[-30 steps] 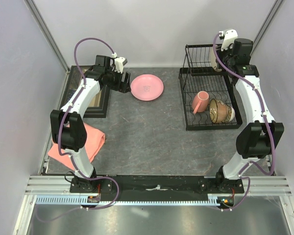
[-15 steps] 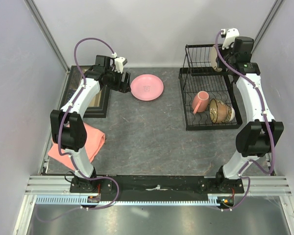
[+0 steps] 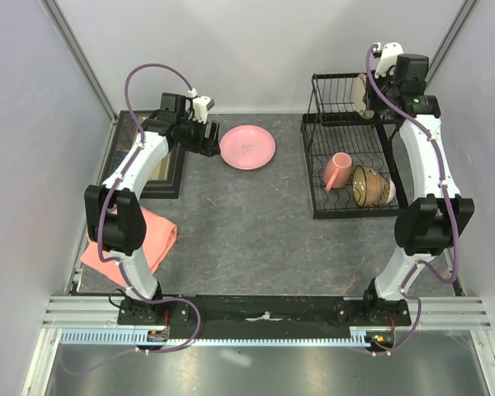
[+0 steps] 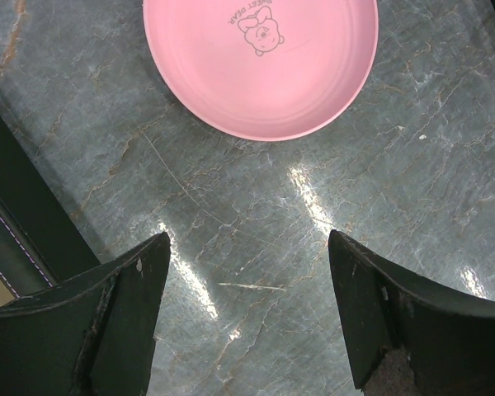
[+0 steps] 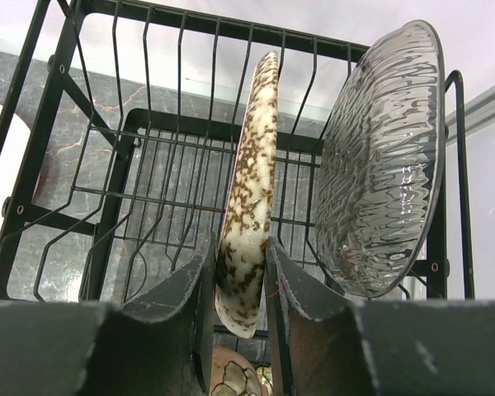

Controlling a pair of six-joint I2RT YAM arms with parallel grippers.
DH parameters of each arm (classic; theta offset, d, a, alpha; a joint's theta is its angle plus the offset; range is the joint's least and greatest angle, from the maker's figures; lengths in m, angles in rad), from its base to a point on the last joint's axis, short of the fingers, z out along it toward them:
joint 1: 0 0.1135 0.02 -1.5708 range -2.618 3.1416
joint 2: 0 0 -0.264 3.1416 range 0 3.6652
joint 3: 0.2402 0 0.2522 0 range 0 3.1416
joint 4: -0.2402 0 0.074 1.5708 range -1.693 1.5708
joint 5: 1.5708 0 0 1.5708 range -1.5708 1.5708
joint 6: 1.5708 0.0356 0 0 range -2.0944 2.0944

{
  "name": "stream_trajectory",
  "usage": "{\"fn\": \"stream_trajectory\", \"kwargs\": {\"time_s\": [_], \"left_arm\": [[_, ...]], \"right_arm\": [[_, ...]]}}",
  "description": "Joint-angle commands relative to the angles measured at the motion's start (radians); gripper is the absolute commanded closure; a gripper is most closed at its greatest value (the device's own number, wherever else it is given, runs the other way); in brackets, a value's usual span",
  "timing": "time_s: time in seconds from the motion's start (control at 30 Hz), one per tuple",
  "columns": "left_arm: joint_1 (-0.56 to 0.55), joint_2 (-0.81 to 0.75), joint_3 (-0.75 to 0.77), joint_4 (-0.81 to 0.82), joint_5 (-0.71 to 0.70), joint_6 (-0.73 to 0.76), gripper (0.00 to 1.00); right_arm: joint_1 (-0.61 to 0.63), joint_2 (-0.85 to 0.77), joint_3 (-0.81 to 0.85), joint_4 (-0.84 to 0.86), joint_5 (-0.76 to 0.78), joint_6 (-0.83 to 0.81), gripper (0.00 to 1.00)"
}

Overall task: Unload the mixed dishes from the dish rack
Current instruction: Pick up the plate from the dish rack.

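While your right gripper (image 5: 238, 257) pinches the speckled plate (image 5: 252, 148) upright among the dish rack (image 5: 120, 177) wires, you risk a slip | tilt would knock glass plate (image 5: 388, 157) just right | left gripper (image 4: 247, 247) gaping, empty; pink plate (image 4: 260, 66) ahead

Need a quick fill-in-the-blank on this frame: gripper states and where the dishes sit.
1. The right gripper is ___ on the speckled plate.
2. The pink plate lies flat on the ___, outside the dish rack.
3. The left gripper is ___, holding nothing.
4. On the rack's lower tier, the mug sits beside the ___.

Missing words: shut; table; open; bowl.
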Motion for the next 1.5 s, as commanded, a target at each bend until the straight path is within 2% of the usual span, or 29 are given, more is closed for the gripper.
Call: {"fn": "stream_trajectory", "kwargs": {"time_s": [0.0,0.33,0.93,1.47], "left_arm": [[-0.004,-0.045,0.002,0.032,0.023,0.034,0.16],[-0.007,-0.039,-0.001,0.031,0.023,0.039,0.16],[-0.01,-0.038,-0.001,0.032,0.021,0.039,0.16],[-0.011,-0.041,-0.015,0.031,0.024,0.043,0.16]], "right_arm": [[-0.006,-0.011,0.107,0.161,-0.049,-0.035,1.0],[-0.012,0.02,0.182,0.143,-0.067,-0.051,1.0],[-0.016,-0.022,0.202,0.155,-0.084,-0.006,1.0],[-0.052,-0.071,0.09,0.195,-0.193,0.057,1.0]]}}
